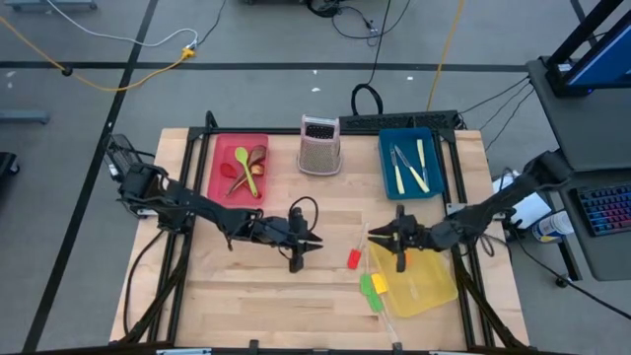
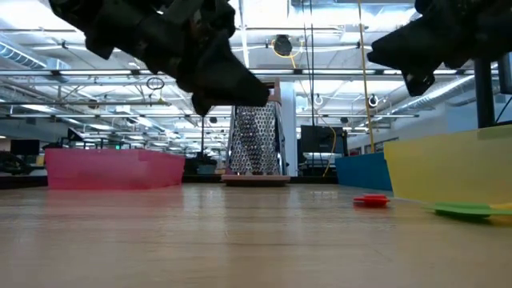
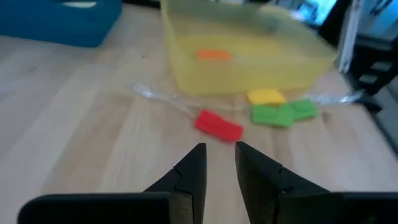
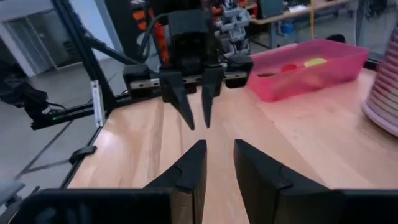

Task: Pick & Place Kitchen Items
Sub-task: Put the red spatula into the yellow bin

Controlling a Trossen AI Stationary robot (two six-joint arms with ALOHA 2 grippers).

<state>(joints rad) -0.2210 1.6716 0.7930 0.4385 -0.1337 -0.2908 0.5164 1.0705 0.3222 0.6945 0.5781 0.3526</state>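
Note:
A red-headed spatula [image 1: 353,258] lies flat on the wood, its clear handle [image 3: 155,96] pointing away from the head [image 3: 217,126]. Green and yellow-headed spatulas [image 1: 373,287] lie beside it against the yellow tray [image 1: 424,286], and an orange head [image 3: 213,55] shows inside that tray. Spoons [image 1: 245,168] rest in the red tray, knives [image 1: 406,168] in the blue one. My left gripper [image 1: 314,240] hovers open left of the red spatula, above the table. My right gripper [image 1: 374,235] is open too, facing the left one above the yellow tray's far-left corner.
The metal box grater [image 1: 319,145] stands upright at the far middle, between the red tray [image 1: 219,148] and the blue tray [image 1: 431,148]. Bare wood lies toward the near left of the table [image 1: 227,296]. Black frame rails run along the table's edges.

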